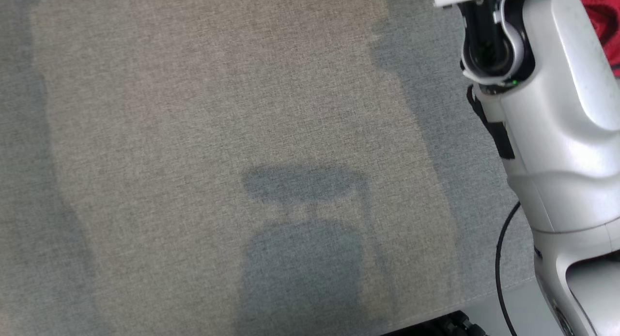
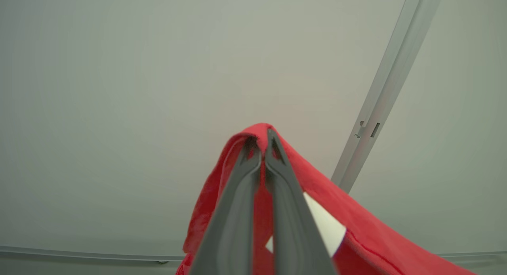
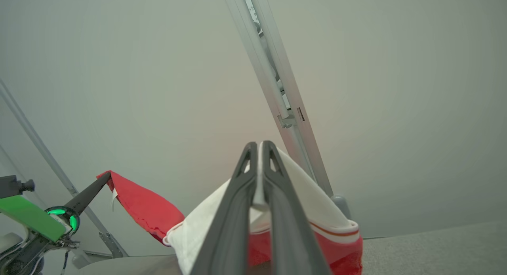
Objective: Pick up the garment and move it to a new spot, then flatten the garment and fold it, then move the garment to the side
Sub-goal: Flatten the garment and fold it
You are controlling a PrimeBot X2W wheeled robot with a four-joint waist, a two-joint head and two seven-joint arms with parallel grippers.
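Observation:
The garment (image 2: 356, 223) is red with white panels and hangs in the air, stretched between both grippers. In the left wrist view my left gripper (image 2: 261, 138) is shut on a red fold of it, in front of a pale wall. My right gripper (image 3: 259, 146) is shut on a white part of the garment (image 3: 309, 211). The right wrist view also shows my left gripper (image 3: 103, 179) at the far left, pinching the red corner. In the head view, a scrap of another red cloth (image 1: 600, 11) peeks out behind my pale right forearm (image 1: 557, 132) at the top right.
The grey fabric-covered table (image 1: 242, 132) lies below, its front edge (image 1: 484, 302) at the lower right. A black cable (image 1: 501, 258) hangs beside the forearm. A metal rail (image 2: 380, 100) runs up the wall behind the garment; the same rail (image 3: 273, 81) shows in the right wrist view.

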